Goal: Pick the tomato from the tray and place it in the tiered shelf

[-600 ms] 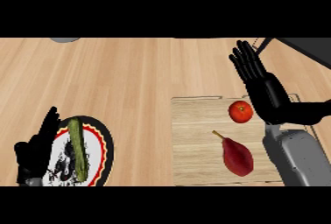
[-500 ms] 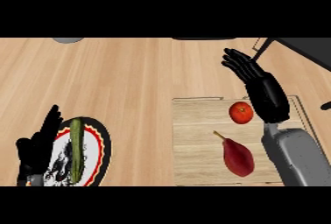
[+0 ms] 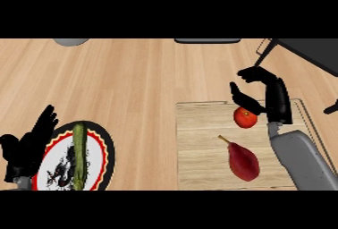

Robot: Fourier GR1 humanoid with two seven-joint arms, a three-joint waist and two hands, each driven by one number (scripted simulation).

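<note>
A red tomato (image 3: 245, 117) lies near the far edge of the wooden tray (image 3: 198, 147). My right hand (image 3: 272, 97) hovers just beyond and to the right of it. Its fingers (image 3: 252, 74) are bent forward, and the thumb (image 3: 240, 96) points left and away, past the tomato's far side. Nothing is held in it, and I cannot tell whether the thumb touches the tomato. The dark tiered shelf (image 3: 309, 52) shows at the top right corner. My left hand (image 3: 27, 147) rests open at the lower left, beside a plate.
A dark red pear-shaped vegetable (image 3: 243, 161) lies on the tray nearer to me. A round plate (image 3: 102, 147) with a green cucumber (image 3: 79, 154) sits at the lower left. A grey object (image 3: 71, 41) and a dark one (image 3: 208, 40) lie at the far edge.
My right hand has come down and nearer to the tomato. Its fingers have gone from straight to bent over. The left hand has moved a little left, and the tray's contents have not moved.
</note>
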